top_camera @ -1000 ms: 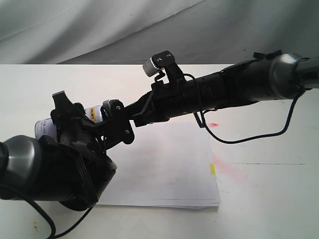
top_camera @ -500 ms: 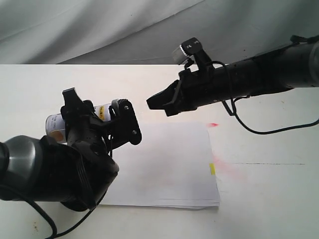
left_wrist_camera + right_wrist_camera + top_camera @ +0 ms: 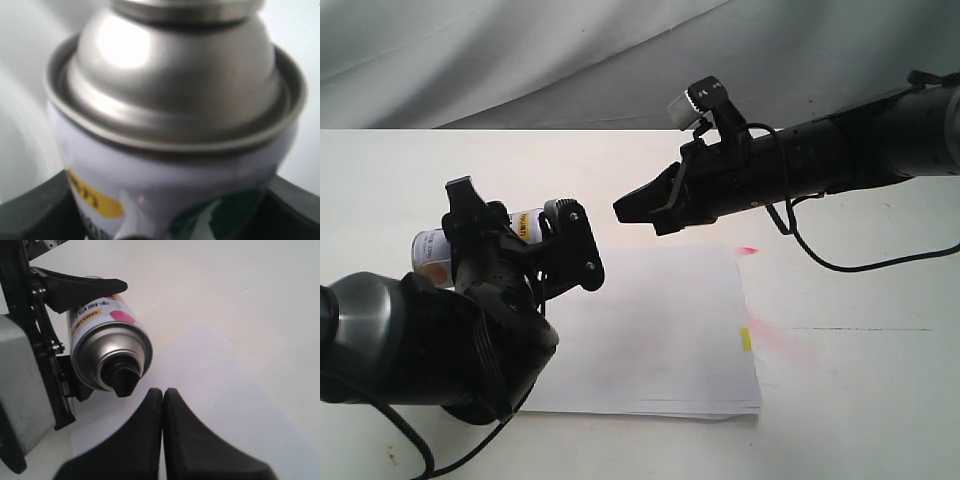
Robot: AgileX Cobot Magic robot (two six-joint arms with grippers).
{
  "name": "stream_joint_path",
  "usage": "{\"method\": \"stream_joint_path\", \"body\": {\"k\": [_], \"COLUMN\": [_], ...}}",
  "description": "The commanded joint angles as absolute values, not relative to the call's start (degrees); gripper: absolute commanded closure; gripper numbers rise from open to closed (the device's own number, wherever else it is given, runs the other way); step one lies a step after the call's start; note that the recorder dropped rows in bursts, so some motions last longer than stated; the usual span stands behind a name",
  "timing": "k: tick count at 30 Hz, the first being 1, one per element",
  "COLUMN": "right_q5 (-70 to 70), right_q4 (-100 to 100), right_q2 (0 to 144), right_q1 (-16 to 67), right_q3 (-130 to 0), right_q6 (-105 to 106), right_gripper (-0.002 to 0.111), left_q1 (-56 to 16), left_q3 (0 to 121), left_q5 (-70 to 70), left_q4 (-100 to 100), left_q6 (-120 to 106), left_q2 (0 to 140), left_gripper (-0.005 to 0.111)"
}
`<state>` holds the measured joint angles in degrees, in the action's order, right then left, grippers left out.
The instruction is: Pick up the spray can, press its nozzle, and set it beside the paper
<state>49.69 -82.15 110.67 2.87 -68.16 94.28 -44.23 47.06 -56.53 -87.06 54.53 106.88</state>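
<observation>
My left gripper (image 3: pixel 520 238) is shut on the spray can (image 3: pixel 432 254), holding it tilted on its side above the table, left of the paper (image 3: pixel 660 330). The left wrist view is filled by the can's silver dome (image 3: pixel 175 75), with the left gripper (image 3: pixel 165 212) clamped round the label. In the right wrist view the can (image 3: pixel 97 330) points its black nozzle (image 3: pixel 122 377) toward my right gripper (image 3: pixel 162 392), which is shut and empty, a small gap away. From outside, the right gripper (image 3: pixel 620 210) hovers over the paper's far edge. The paper carries a small yellow mark (image 3: pixel 746 340).
The white table (image 3: pixel 860 380) has red stains (image 3: pixel 748 250) just right of the paper. A black cable (image 3: pixel 840 265) hangs from the right arm. Grey cloth (image 3: pixel 520 60) forms the backdrop behind the table.
The right gripper has pulled back to the right, away from the can's top. The left gripper with the can shifted slightly to the right. Little has moved in the last half second.
</observation>
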Motion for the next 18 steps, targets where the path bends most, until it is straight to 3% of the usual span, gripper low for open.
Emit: {"method": "stream_joint_path", "body": {"k": [1,8,13,18], "right_q5": [50.6,51.9,52.0,52.0], "right_q4": [-82.0,-82.0,-82.0,-82.0], "right_q2": [110.1,110.1,110.1,110.1], "right_q1": [2.8,2.8,2.8,2.8], "right_q3": [-67.8,-67.8,-67.8,-67.8], "right_q6": [94.2,94.0,93.8,93.7], "right_gripper": [0.108,0.108,0.108,0.108], "left_q1": [-44.6,-40.8,-32.3,-21.0], "left_q3": [47.7,51.7,55.2,56.3], "left_q5": [-57.9,-48.0,-40.7,-24.3], "left_q4": [-85.0,-74.2,-70.6,-66.4], "left_q6": [55.7,64.9,70.4,74.8], "left_q2": [105.9,100.4,94.5,87.8], "left_gripper": [0.107,0.107,0.107,0.107]}}
